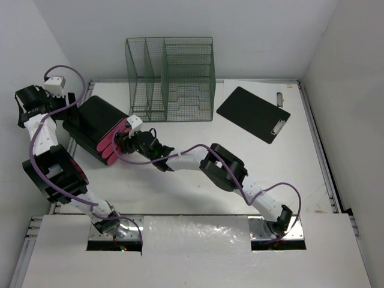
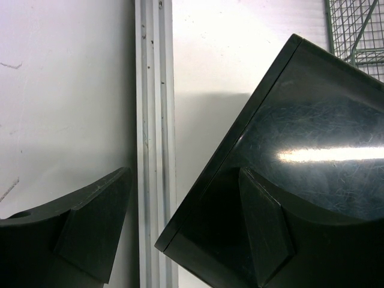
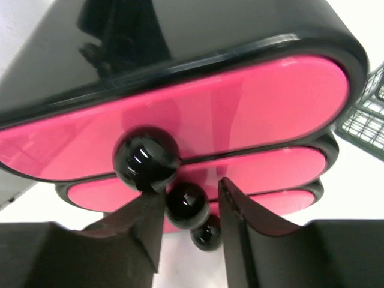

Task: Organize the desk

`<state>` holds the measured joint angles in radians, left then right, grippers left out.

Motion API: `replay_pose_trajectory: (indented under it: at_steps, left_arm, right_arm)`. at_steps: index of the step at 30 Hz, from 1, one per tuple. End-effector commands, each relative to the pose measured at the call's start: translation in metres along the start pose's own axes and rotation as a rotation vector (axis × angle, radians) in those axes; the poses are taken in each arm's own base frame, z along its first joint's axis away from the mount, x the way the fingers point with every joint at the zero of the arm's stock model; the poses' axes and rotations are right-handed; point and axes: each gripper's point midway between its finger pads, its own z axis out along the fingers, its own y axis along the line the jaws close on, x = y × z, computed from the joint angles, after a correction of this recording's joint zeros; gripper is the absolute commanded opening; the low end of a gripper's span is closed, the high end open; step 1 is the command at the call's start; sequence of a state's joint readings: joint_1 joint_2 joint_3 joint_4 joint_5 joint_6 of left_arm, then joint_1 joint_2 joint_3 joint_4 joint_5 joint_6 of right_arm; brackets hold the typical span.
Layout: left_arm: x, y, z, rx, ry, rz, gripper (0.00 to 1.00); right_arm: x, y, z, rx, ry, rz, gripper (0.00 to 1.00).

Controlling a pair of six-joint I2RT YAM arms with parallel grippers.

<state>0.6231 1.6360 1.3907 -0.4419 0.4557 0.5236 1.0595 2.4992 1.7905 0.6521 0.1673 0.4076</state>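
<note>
A glossy black drawer box (image 1: 96, 123) with three pink drawer fronts (image 3: 198, 114) lies on the white desk (image 1: 288, 174) at its left side. In the right wrist view, my right gripper (image 3: 191, 189) is at the pink fronts with its jaws on either side of the middle black knob (image 3: 187, 205). A small gap remains by the right finger (image 3: 240, 228). The top knob (image 3: 147, 159) sits just above the left finger. My left gripper (image 2: 185, 174) is wide open, astride the box's rear corner (image 2: 288, 150), one finger over the box top and one over the wall side.
A green wire file organizer (image 1: 171, 78) stands at the back, close to the box. A black clipboard (image 1: 252, 114) lies at the back right. A metal rail (image 2: 153, 120) and a white wall (image 2: 60, 90) run close along the box's left.
</note>
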Motion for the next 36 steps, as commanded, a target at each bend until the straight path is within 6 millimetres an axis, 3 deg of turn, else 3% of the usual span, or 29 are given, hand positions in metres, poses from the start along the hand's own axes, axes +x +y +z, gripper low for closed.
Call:
replay_pose_trajectory:
  at_steps: [1, 4, 5, 7, 11, 12, 14, 15, 16, 18, 19, 27, 33, 35, 36]
  left_arm:
    - [0.035, -0.012, 0.001, 0.034, 0.111, -0.013, 0.7]
    - [0.036, -0.012, 0.0, 0.032, 0.114, -0.01, 0.7]
    - [0.036, -0.012, 0.0, 0.032, 0.112, -0.012, 0.7]
    - [0.035, -0.012, 0.0, 0.029, 0.108, -0.011, 0.7]
    - [0.034, -0.011, 0.001, 0.03, 0.107, -0.018, 0.7]
    - [0.034, -0.011, 0.001, 0.029, 0.109, -0.019, 0.7]
    - [0.036, -0.011, 0.001, 0.029, 0.114, -0.019, 0.7]
    - [0.036, -0.011, 0.0, 0.027, 0.116, -0.018, 0.7]
    - [0.037, -0.011, 0.0, 0.026, 0.118, -0.016, 0.7]
    - [0.038, -0.01, 0.0, 0.02, 0.124, -0.013, 0.7]
    - [0.038, -0.009, 0.0, 0.018, 0.125, -0.01, 0.7]
    - [0.041, -0.01, -0.001, 0.021, 0.131, -0.007, 0.7]
    - [0.044, -0.012, -0.001, 0.026, 0.142, -0.002, 0.7]
    - [0.045, -0.012, -0.001, 0.025, 0.143, -0.003, 0.7]
    - [0.047, -0.011, 0.001, 0.026, 0.146, -0.005, 0.7]
  right_arm:
    - [-0.03, -0.009, -0.015, 0.032, -0.074, 0.005, 0.42]
    - [-0.021, -0.015, -0.034, 0.045, -0.079, 0.033, 0.48]
    - [-0.029, -0.013, -0.038, 0.039, -0.091, 0.035, 0.49]
    - [-0.022, -0.01, -0.041, 0.016, -0.067, 0.03, 0.54]
    - [-0.002, -0.011, -0.041, 0.006, -0.027, 0.04, 0.55]
    - [0.006, -0.012, -0.039, 0.004, -0.018, 0.04, 0.55]
    - [0.0, -0.007, -0.031, -0.012, -0.028, 0.037, 0.53]
    - [0.012, -0.01, -0.027, -0.005, 0.001, 0.032, 0.53]
    - [0.001, -0.005, -0.02, -0.013, -0.02, 0.03, 0.53]
    - [0.007, -0.008, -0.013, -0.004, -0.011, 0.021, 0.52]
    - [-0.001, -0.006, -0.007, -0.003, -0.032, 0.021, 0.51]
    - [-0.003, -0.009, 0.013, 0.022, -0.051, 0.009, 0.5]
    - [-0.003, -0.011, -0.004, 0.018, -0.037, -0.022, 0.53]
    - [-0.017, -0.007, -0.012, 0.006, -0.066, -0.024, 0.62]
    - [-0.01, -0.008, -0.018, 0.0, -0.047, -0.029, 0.68]
